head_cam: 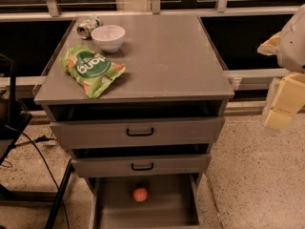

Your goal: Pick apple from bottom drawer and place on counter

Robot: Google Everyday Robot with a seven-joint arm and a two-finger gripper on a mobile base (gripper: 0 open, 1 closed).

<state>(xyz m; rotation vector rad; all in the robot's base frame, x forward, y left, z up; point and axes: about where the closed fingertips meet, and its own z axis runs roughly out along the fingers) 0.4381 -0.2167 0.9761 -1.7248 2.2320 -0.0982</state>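
1. At the left edge of the frame, dark equipment [8, 113] stands on the speckled floor [248, 166]. A black cable [42, 159] runs from it toward the cabinet.
2. In the upper left, a silver can [88, 26] lies on its side at the back left corner of the grey tabletop [176, 56]. It is just beside a white bowl [108, 37], which stands upright to its right.
3. In front of the bowl, a green snack bag [93, 69] lies flat near the tabletop's left front corner.
4. Below the tabletop, at centre frame, are 2 grey drawer fronts [138, 132] with black handles, 1 above the other, each with a dark gap over it.
5. At the lower centre, the bottom drawer [176, 211] is pulled out. The apple [140, 194] rests on its flat floor near the back, just below the lower front's handle and apart from both side walls.
6. At the right edge, about mid-height, the pale gripper [279, 119] hangs beside the cabinet under the white arm [295, 37]. It is higher than the upper drawer front and well apart from the apple. It is open.
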